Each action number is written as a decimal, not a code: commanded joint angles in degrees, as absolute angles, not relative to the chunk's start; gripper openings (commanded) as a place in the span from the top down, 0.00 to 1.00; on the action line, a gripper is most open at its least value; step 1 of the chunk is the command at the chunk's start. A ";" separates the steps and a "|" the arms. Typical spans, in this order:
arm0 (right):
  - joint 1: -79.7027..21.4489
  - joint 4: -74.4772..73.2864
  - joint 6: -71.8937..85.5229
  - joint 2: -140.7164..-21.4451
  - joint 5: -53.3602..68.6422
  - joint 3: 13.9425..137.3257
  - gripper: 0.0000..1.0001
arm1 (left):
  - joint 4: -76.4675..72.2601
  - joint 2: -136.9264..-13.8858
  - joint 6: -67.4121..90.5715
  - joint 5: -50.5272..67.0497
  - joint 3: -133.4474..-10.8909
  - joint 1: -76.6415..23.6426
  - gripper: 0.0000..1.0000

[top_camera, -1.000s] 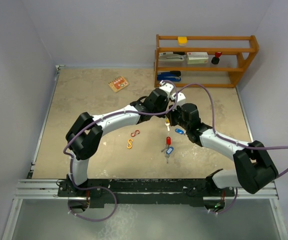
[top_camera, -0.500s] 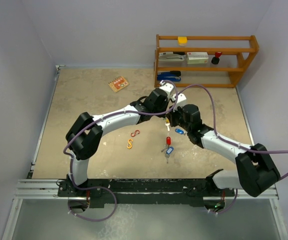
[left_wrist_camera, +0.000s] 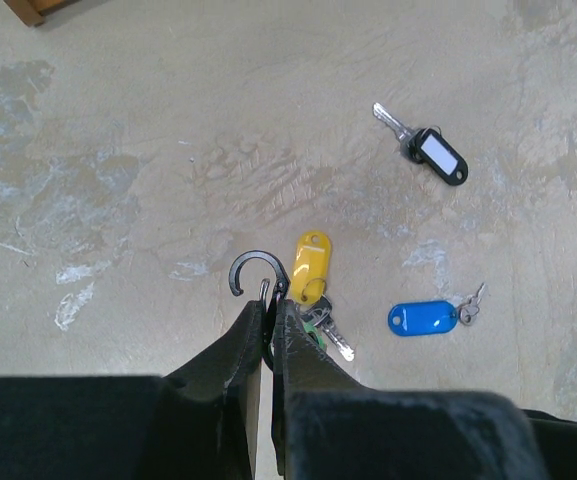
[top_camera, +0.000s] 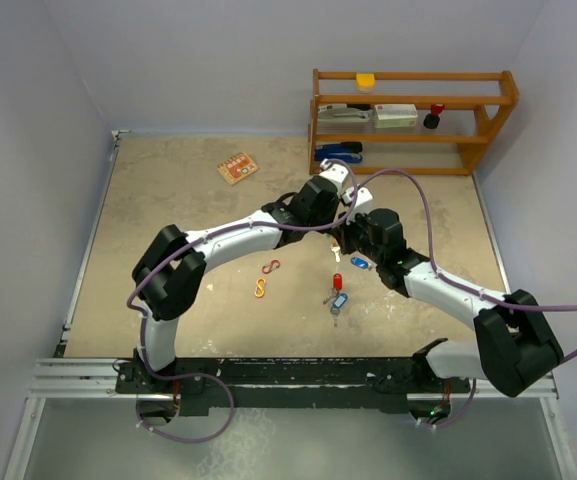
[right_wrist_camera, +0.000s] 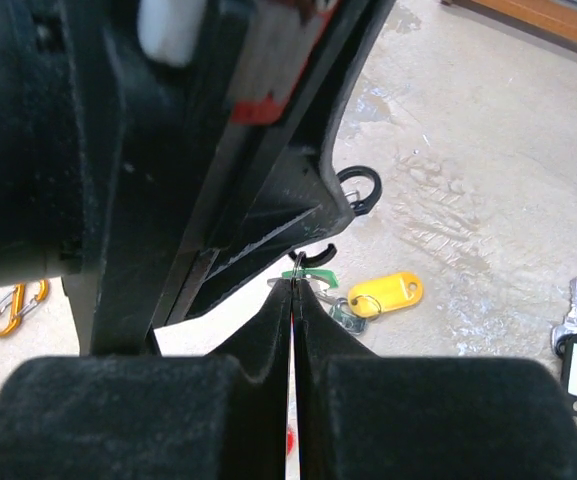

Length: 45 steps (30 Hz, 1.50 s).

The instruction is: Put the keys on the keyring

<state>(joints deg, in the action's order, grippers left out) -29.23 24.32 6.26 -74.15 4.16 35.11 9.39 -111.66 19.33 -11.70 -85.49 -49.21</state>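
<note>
My left gripper point(left_wrist_camera: 270, 302) is shut on a black hooked keyring point(left_wrist_camera: 256, 270) and holds it above the floor. A yellow-tagged key point(left_wrist_camera: 309, 265) and a green-tagged key point(right_wrist_camera: 313, 277) lie on the floor below the keyring. My right gripper point(right_wrist_camera: 294, 283) is shut on the thin wire gate of the keyring, right under the keyring's hook point(right_wrist_camera: 320, 255). In the top view both grippers meet point(top_camera: 338, 240). A blue-tagged key point(left_wrist_camera: 423, 318) and a white-tagged key point(left_wrist_camera: 438, 158) lie on the floor. A red-tagged key point(top_camera: 337, 281) and another blue-tagged key point(top_camera: 339, 300) lie nearer the arm bases.
A red S-clip point(top_camera: 271, 266) and a yellow S-clip point(top_camera: 260, 288) lie left of the keys. A wooden shelf point(top_camera: 408, 120) with small items stands at the back right. An orange card point(top_camera: 237, 167) lies at the back.
The right arm's elbow has shifted slightly to the right. Both grippers stay shut and together at the keyring.
</note>
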 commanded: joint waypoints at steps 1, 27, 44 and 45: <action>-29.45 25.03 5.24 -74.06 7.27 36.32 1.00 | 5.72 -109.49 20.71 -15.46 -88.89 -49.28 1.00; -24.97 -3.18 25.84 -75.27 -17.56 41.95 0.47 | -0.77 -99.82 26.69 -13.58 -78.35 -39.26 1.00; -21.65 -3.09 24.74 -75.47 -12.67 35.65 0.55 | -1.49 -100.81 27.16 -12.30 -77.79 -38.50 1.00; -21.47 -2.88 24.48 -75.76 -12.58 35.67 0.55 | -1.49 -100.87 27.16 -12.35 -77.81 -38.50 1.00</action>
